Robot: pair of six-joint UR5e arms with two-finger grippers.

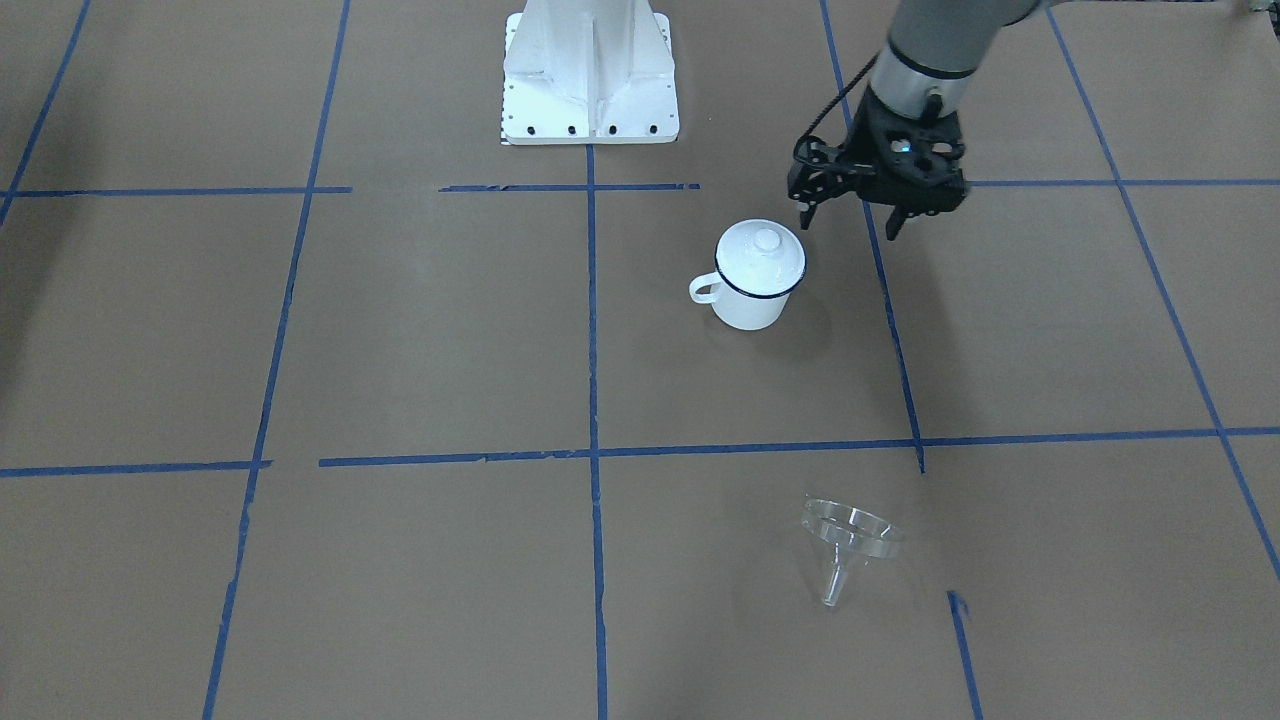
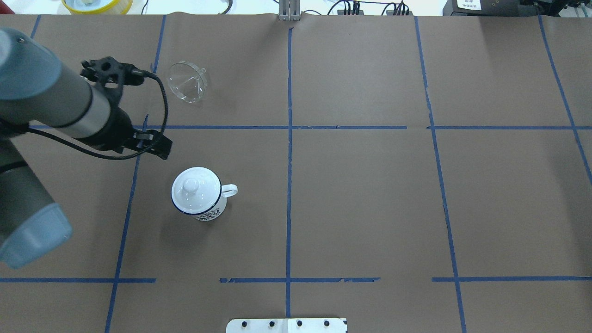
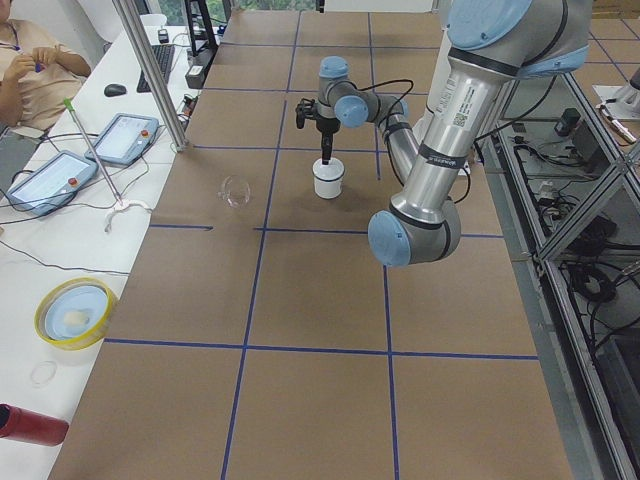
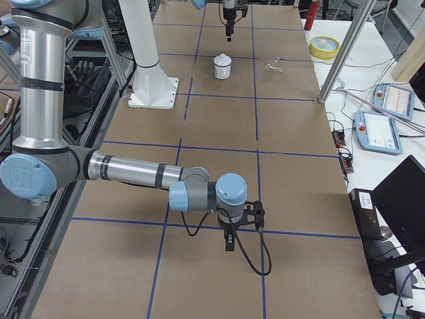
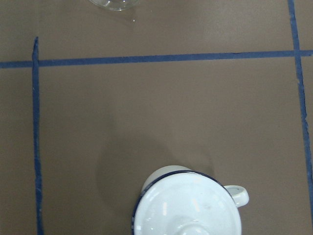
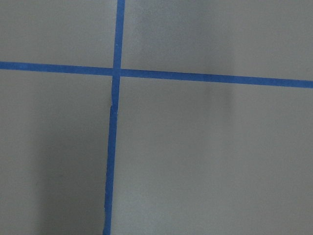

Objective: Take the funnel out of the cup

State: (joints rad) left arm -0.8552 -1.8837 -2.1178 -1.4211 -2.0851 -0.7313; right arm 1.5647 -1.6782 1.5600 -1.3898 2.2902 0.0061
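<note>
The funnel (image 1: 848, 535) is out of the cup (image 1: 752, 285) and lies on its side on the bare brown desk (image 1: 400, 330), in a taped square on the operators' side. A blue tape line (image 1: 760, 447) runs between it and the cup, and the two are well apart.

The cup stands upright in the next square, nearer the robot's base, with a round white knobbed lid (image 1: 762, 250) sitting on its rim.

The left end effector (image 1: 850, 225) hangs above the desk just beside the cup, on the robot's left of it, touching neither the cup nor the lid. Its fingers are spread wide and hold nothing. From there the funnel lies farther out from the robot, well apart from the fingertips. The left wrist view bears this out: the lidded cup fills the bottom edge, while only a sliver of the funnel's clear rim (image 5: 113, 4) shows at the top edge, beyond a tape line.

The right end effector (image 4: 229, 242) hovers low over the desk far from both objects. Whether its fingers are spread or closed cannot be told.
</note>
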